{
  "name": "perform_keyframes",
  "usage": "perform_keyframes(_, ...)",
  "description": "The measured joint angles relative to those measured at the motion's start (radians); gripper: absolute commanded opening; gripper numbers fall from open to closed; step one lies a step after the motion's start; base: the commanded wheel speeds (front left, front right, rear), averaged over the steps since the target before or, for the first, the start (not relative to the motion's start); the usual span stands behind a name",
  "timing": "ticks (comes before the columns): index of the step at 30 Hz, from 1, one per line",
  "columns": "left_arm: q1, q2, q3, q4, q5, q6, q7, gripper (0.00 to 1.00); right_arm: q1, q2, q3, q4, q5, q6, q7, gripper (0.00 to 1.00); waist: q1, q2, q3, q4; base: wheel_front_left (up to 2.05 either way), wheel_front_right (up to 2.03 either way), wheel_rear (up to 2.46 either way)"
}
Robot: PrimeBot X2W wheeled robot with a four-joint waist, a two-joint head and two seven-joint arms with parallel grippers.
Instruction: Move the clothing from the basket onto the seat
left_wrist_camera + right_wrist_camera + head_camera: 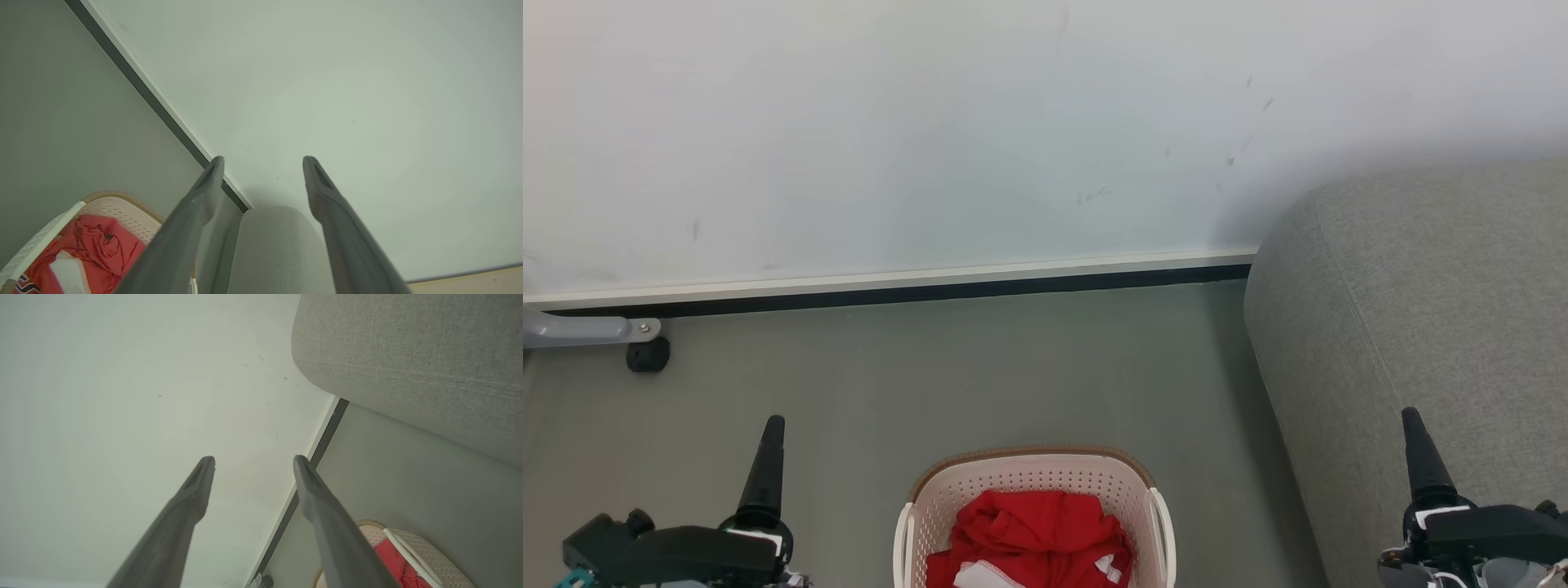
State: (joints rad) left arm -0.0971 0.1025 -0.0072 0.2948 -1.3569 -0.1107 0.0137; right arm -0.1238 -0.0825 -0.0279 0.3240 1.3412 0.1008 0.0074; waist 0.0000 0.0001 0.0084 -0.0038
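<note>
The left gripper (263,161) stood spread wide, empty. At centre the clothing (1037,531) (a crumpled red heap) lay inside the basket (1029,469), on the floor (931,376) beside the seat (1421,310). The right gripper (253,460) gaped equally wide, holding nothing.

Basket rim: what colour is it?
Brown and woven-looking; the basket rim shows best in the head view.
</note>
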Motion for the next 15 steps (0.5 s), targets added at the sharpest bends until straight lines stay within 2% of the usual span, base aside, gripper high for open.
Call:
perform_keyframes(8, -0.016, 0.037, -0.046, -0.014, 0.165, 0.055, -0.036, 1.0, -0.022, -0.038, 0.068, 0.006, -0.178, -0.049, -0.033, 1.0, 0.0, 0.0, 0.0, -0.001, 0.0, 0.0, 0.0)
perform_keyframes(15, -0.022, 0.064, -0.074, -0.025, 0.278, 0.087, -0.061, 1.0, -0.051, -0.064, 0.123, 0.006, -0.31, -0.071, -0.057, 1.0, 0.0, 0.0, -0.001, -0.002, 0.0, 0.0, 0.0)
